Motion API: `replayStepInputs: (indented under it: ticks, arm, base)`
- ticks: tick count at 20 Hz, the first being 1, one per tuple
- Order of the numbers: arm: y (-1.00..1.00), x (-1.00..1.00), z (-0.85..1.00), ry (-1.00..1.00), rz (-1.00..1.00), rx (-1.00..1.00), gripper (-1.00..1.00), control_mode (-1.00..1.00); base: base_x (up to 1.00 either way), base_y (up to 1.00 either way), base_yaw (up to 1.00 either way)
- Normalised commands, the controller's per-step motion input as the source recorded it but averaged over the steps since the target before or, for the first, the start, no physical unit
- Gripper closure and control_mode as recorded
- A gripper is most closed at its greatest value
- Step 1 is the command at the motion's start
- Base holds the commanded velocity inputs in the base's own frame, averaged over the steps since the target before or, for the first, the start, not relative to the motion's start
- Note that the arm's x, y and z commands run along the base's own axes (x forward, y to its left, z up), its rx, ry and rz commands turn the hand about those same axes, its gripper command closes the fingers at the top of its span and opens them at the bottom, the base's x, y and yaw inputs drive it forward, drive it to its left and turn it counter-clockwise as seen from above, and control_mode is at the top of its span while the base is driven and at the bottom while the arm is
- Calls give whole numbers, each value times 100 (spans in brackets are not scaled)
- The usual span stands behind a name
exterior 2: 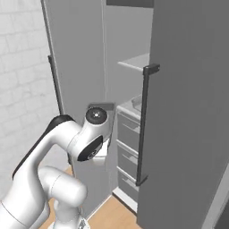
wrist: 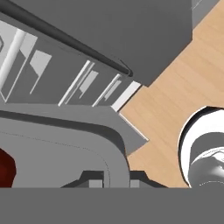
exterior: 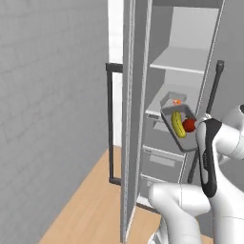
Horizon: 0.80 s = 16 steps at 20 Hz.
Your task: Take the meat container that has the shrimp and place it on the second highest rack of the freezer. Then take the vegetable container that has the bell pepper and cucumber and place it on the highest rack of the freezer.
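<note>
The vegetable container [exterior: 181, 127] is clamped at its near rim by the closed claw [wrist: 114, 180], tilted, in front of the open freezer [exterior: 190, 62]; the highest rack [exterior: 178, 62] lies above and beyond it.

A: What sort of place is this?

B: A kitchen in a home, rendered. A tall grey freezer [exterior: 181, 95] stands open at twelve o'clock, its door [exterior: 136, 119] swung out toward eleven.

A: What shows it's a freezer?

B: Flat racks [exterior: 178, 62] above and pull-out drawers [exterior: 164, 159] below, plus a long dark door handle [exterior 2: 144, 125] at two o'clock in the right base view.

A: Anything else domestic?

B: A food container [exterior: 181, 126] with a cucumber [exterior: 177, 124] and a red pepper [exterior: 189, 125], a pale brick wall [exterior: 52, 119] at nine o'clock, and light wood floor [exterior: 90, 205] toward seven.
</note>
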Motion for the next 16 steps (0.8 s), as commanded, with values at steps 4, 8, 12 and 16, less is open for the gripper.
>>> replayStepInputs:
  ticks: [4, 8, 12, 16]
  arm:
    - [0, 0, 0, 0, 0, 0, 100, 100]
    - [0, 0, 0, 0, 0, 0, 100, 100]
    - [0, 0, 0, 0, 0, 0, 100, 100]
    - [29, 0, 26, -4, -17, 0, 100, -100]
  base:
    - [77, 0, -21]
    - [64, 0, -22]
    - [24, 20, -20]
    - [0, 11, -6]
